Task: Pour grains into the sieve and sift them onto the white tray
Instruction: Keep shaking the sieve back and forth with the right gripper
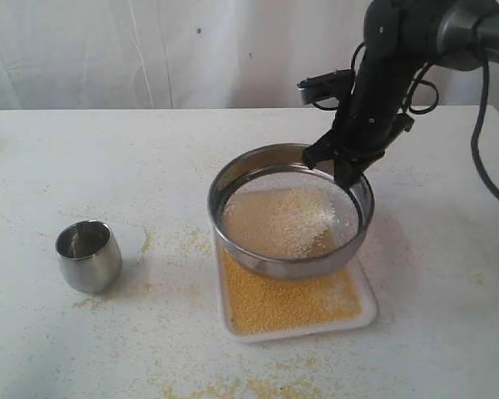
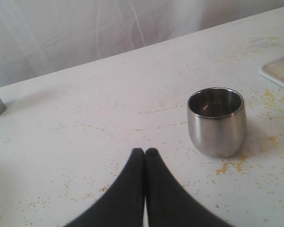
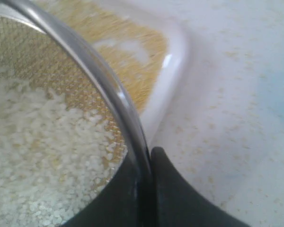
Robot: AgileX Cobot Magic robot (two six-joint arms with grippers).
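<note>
Steel, polished: three pieces, one a vessel only partly in view at the left edge of the left wrist frame. One sieve (image 1: 287,268), a wide shallow ring with a fine mesh bottom, centre-right of the exterior frame, over the far part of the tray; contact with the tray not discernible. One small rounded cup (image 1: 88,255), upright, lower left of the frame, well apart from the sieve, interior bare and reflective.

White, smooth: one white tray (image 1: 299,332), a shallow rectangle with rounded corners and a low rim, flat on the table, lower centre-right, near end showing past the sieve.

Sandy, granular: grains (image 1: 279,220), in two lots plus strays. Pale, coarser lot heaped on the mesh inside the sieve. Fine yellow lot spread as a layer over the tray floor, thinner and paler toward the right side. Loose yellow specks scattered on the table around tray and cup.

Black, matte: two hands. Right hand (image 1: 341,166), reaching down from the upper right, closed tight on the sieve's far rim, one finger inside the ring and one outside. Left hand (image 2: 145,153), fingertips pressed together, nothing between them, near the cup.

Surface: one table (image 1: 108,166), white, dull, faintly scuffed.

Room: creased white cloth (image 1: 150,50) across the top of the frame, behind the table's far edge.
</note>
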